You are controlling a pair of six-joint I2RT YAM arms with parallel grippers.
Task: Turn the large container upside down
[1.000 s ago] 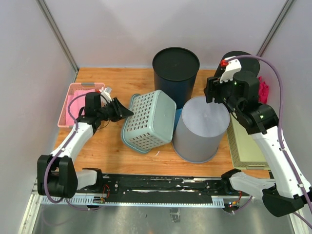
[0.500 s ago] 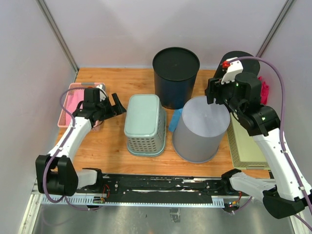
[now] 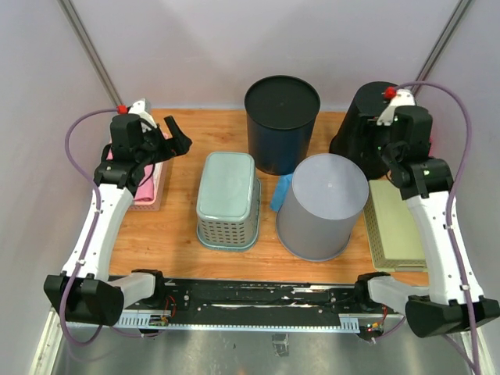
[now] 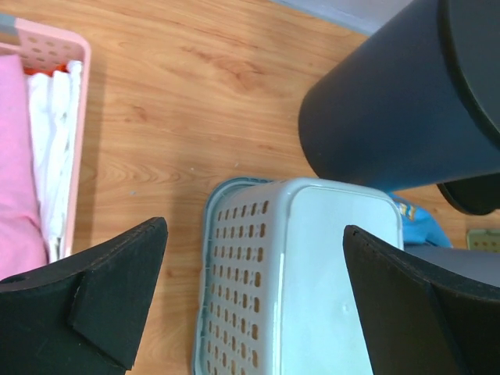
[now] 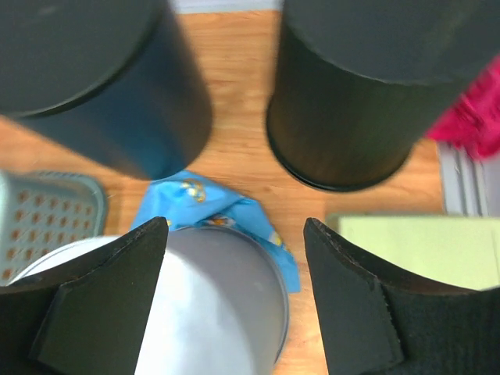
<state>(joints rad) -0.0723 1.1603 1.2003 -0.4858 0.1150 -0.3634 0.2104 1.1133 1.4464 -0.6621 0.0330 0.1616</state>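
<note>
The large container (image 3: pixel 227 199), a pale teal perforated basket, rests bottom up on the wooden table, its rim flat on the wood. In the left wrist view the basket (image 4: pixel 312 281) lies below and ahead of my fingers. My left gripper (image 3: pixel 173 137) (image 4: pixel 254 230) is open and empty, raised at the back left, well apart from the basket. Over at the back right, my right gripper (image 3: pixel 373 152) (image 5: pixel 234 226) hangs open and empty, above the gap between the grey bin and the black bin.
An upturned grey bin (image 3: pixel 323 205) (image 5: pixel 211 312) stands right of the basket, on a blue cloth (image 3: pixel 281 193) (image 5: pixel 211 211). Behind are a navy bin (image 3: pixel 282 117) and a black bin (image 3: pixel 363 129). A pink tray (image 3: pixel 152 187) sits left, a yellow-green tray (image 3: pixel 394 226) right.
The left gripper let go of the tilted basket, which dropped flat, bottom up. The left arm then drew back and up to the left. The right arm pulled back.
</note>
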